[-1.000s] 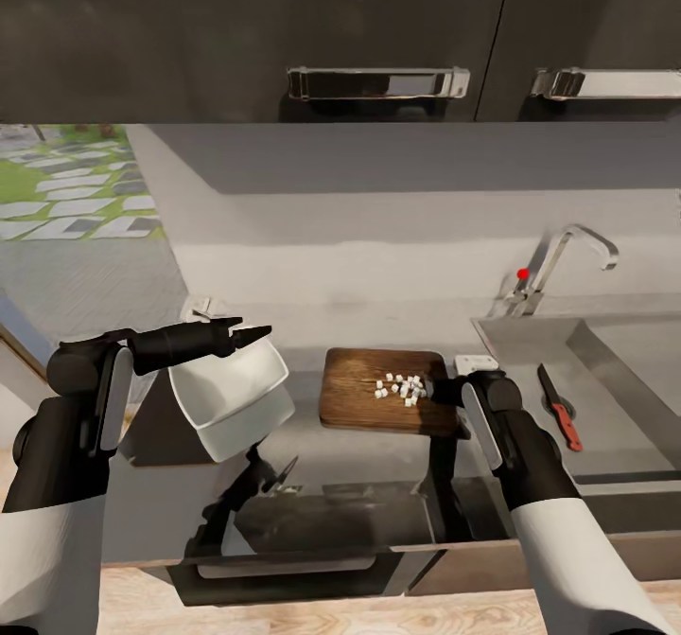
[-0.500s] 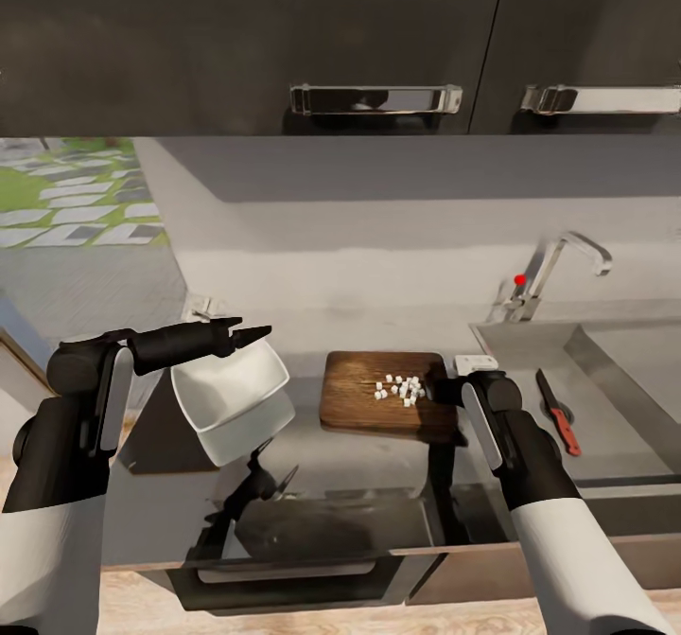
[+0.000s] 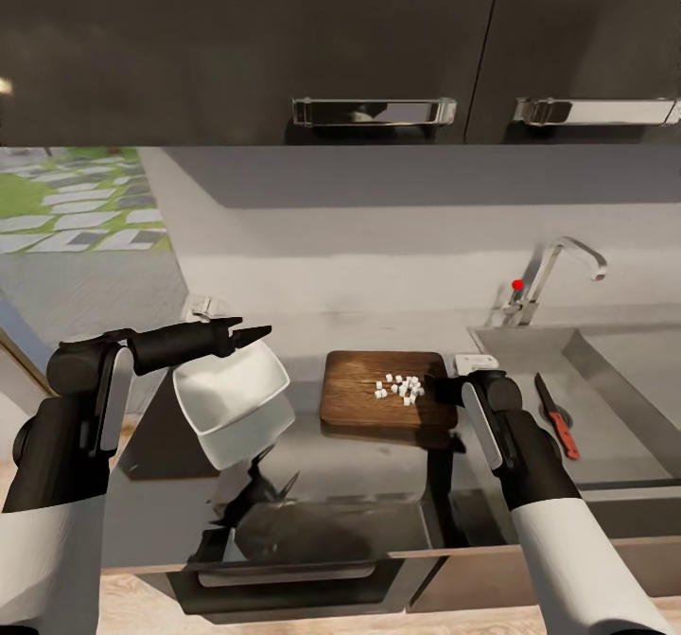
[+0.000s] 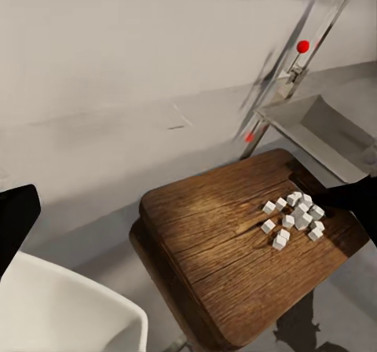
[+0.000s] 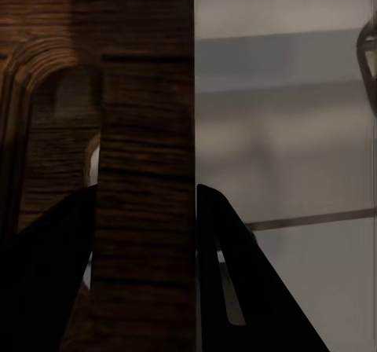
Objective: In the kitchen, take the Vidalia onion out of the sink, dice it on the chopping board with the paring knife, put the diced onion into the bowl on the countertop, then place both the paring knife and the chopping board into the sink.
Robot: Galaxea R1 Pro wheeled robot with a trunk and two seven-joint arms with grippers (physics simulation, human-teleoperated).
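In the head view my left gripper [image 3: 248, 334] is open and empty above the far rim of the white bowl [image 3: 227, 394], which stands on the countertop [image 3: 359, 469]. The left wrist view shows the bowl's corner [image 4: 63, 313]. My right gripper [image 3: 445, 391] is shut on the right edge of the chopping board [image 3: 364, 403], holding it just above the counter. Its fingers [image 5: 47, 281] clamp the board's edge [image 5: 145, 132]. Small white onion dice [image 3: 401, 388] lie in a heap on the board's right half [image 4: 294, 218]. The paring knife [image 3: 556, 417] lies in the sink [image 3: 615, 356].
A chrome faucet [image 3: 558, 266] with a red knob stands at the sink's back left corner. Dark wall cabinets [image 3: 378, 39] hang overhead. At the far left the counter ends beside a window. Below its front edge are grey cabinet fronts [image 3: 293, 569].
The whole picture has slid slightly, so the camera moved. Both arms hold their places in it. The board's shadow beneath it looks a little larger.
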